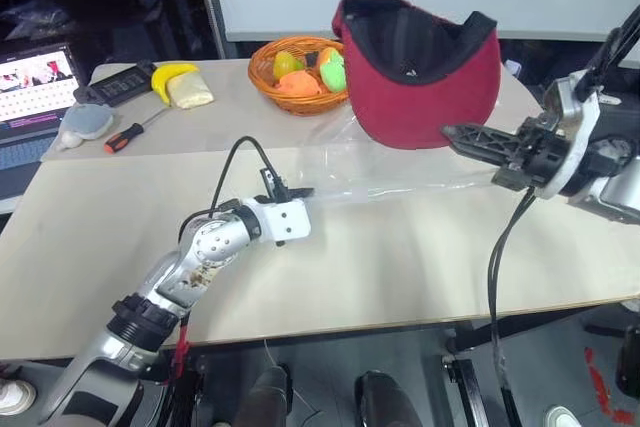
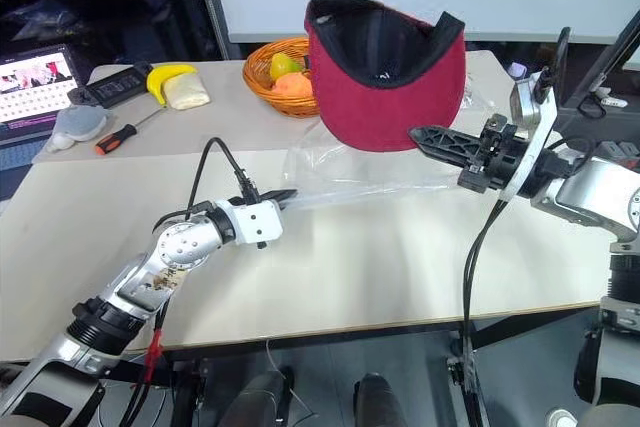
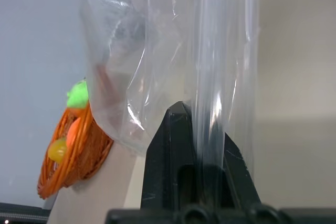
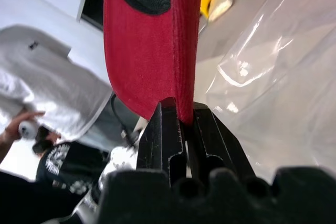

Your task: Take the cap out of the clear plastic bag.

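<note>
The dark red cap (image 1: 425, 87) hangs in the air above the table's far right part, its black lining facing up. My right gripper (image 1: 450, 134) is shut on the cap's lower edge; the right wrist view shows the red fabric (image 4: 147, 51) pinched between the gripper's (image 4: 184, 111) black fingers. The clear plastic bag (image 1: 340, 152) is held up, crinkled, above the table below the cap, which is outside it. My left gripper (image 1: 305, 190) is shut on the bag's near edge. In the left wrist view the plastic (image 3: 157, 51) runs between the gripper's (image 3: 205, 129) fingers.
An orange wicker basket (image 1: 262, 72) of toy fruit stands behind the bag. At the far left lie a banana (image 1: 172, 77), a screwdriver (image 1: 135, 132), a black remote (image 1: 120, 87) and a laptop (image 1: 35, 97). A person in a white shirt (image 4: 58, 87) appears in the right wrist view.
</note>
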You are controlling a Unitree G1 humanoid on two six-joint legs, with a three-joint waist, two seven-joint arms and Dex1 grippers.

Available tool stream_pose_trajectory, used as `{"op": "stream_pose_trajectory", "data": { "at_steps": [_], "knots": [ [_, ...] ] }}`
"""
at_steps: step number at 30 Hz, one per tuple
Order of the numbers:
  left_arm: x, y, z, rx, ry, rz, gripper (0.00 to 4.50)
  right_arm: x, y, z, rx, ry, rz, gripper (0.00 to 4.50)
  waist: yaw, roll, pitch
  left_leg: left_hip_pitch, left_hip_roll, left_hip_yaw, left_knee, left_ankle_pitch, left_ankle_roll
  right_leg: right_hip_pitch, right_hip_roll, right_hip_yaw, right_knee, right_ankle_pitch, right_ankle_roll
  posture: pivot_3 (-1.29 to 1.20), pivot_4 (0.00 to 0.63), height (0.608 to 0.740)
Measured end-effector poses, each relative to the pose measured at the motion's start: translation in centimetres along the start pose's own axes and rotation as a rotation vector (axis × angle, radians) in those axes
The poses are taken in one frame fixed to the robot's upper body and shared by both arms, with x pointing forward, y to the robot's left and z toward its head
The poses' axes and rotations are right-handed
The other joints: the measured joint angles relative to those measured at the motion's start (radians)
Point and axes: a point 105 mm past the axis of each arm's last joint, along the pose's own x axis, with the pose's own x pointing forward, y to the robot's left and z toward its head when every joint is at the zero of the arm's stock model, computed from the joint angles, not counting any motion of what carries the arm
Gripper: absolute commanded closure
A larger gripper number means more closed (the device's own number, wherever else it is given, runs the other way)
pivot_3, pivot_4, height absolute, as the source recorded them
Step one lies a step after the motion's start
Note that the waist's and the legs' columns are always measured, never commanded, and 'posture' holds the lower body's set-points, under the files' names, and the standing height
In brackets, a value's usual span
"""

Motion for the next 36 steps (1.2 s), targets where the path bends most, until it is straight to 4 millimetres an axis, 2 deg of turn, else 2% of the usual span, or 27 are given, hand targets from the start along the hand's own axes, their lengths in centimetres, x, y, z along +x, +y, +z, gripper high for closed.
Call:
{"op": "stream_pose_trajectory", "data": {
  "at_steps": [4, 6, 8, 10, 12, 13, 18, 22, 29, 36],
  "knots": [
    [-0.4, -0.6, -1.6, -0.022, 0.052, -0.017, 4.5, 0.6, 0.6, -2.5, 0.003, 0.078, 0.031, 4.48, -0.002, 0.0, 0.0, 0.0, 0.001, 0.0, 0.0, 0.0, 0.0, 0.0, 0.001, 0.0, 0.0, 0.0, 0.0, 0.0, 0.15, 0.74],
    [-0.8, -0.8, -2.9, -0.037, 0.098, -0.018, 4.5, 1.6, 0.9, -4.5, 0.006, 0.122, 0.073, 4.48, -0.007, 0.0, 0.0, 0.0, 0.002, 0.0, 0.0, 0.0, 0.0, 0.0, 0.001, 0.0, 0.0, 0.0, -0.001, 0.0, 0.15, 0.74],
    [-1.3, -0.9, -4.3, -0.053, 0.154, -0.021, 4.5, 2.7, 1.1, -5.6, 0.024, 0.122, 0.105, 4.48, -0.014, 0.0, 0.0, 0.001, 0.002, 0.0, 0.0, 0.0, 0.0, 0.0, 0.002, 0.0, 0.0, 0.001, -0.001, 0.0, 0.15, 0.74],
    [-1.6, -0.9, -5.2, -0.061, 0.192, -0.019, 4.5, 3.7, 1.3, -6.0, 0.033, 0.098, 0.113, 4.48, -0.016, 0.0, 0.0, 0.001, 0.002, 0.0, 0.001, 0.0, 0.0, 0.0, 0.002, 0.0, 0.001, 0.001, -0.001, 0.0, 0.15, 0.74],
    [-2.3, -0.6, -6.5, -0.064, 0.251, -0.008, 4.5, 5.5, 2.0, -6.1, 0.056, 0.027, 0.138, 4.48, -0.023, 0.0, 0.0, 0.001, 0.003, 0.001, 0.0, 0.0, 0.0, -0.001, 0.003, 0.0, 0.001, 0.001, -0.001, 0.0, 0.15, 0.74],
    [-2.9, -0.3, -7.6, -0.072, 0.301, 0.004, 4.5, 7.0, 2.9, -6.1, 0.097, -0.033, 0.171, 4.48, -0.029, 0.0, 0.0, 0.002, 0.003, 0.001, -0.001, 0.0, 0.0, -0.002, 0.004, 0.001, 0.002, 0.002, -0.002, 0.0, 0.15, 0.74],
    [-3.9, 0.4, -9.0, -0.092, 0.365, 0.039, 4.5, 9.6, 4.7, -5.2, 0.169, -0.135, 0.166, 4.48, -0.024, 0.001, 0.0, 0.002, 0.004, 0.001, -0.001, 0.0, 0.0, -0.003, 0.004, 0.001, 0.004, 0.002, -0.002, 0.0, 0.15, 0.74],
    [-4.4, 0.6, -9.5, -0.095, 0.398, 0.053, 4.5, 10.6, 4.3, -5.4, 0.253, -0.167, 0.139, 4.48, -0.02, 0.001, 0.0, 0.003, 0.004, 0.001, -0.002, 0.0, 0.0, -0.003, 0.004, 0.002, 0.004, 0.002, -0.002, 0.0, 0.15, 0.74],
    [-4.8, 0.7, -10.1, -0.093, 0.43, 0.059, 4.5, 13.7, 1.2, -7.9, 0.387, -0.162, 0.072, 4.48, -0.023, 0.002, -0.001, 0.009, 0.006, 0.004, -0.004, 0.0, 0.0, -0.001, 0.008, 0.005, 0.005, 0.003, -0.004, 0.0, 0.15, 0.74],
    [-4.6, 0.7, -9.9, -0.097, 0.424, 0.053, 4.5, 17.0, 0.7, -9.2, 0.363, -0.117, 0.083, 4.48, -0.022, 0.002, -0.001, 0.009, 0.009, 0.005, -0.004, 0.0, 0.0, -0.003, 0.012, 0.007, 0.005, 0.004, -0.006, 0.0, 0.15, 0.74]
  ]
}}
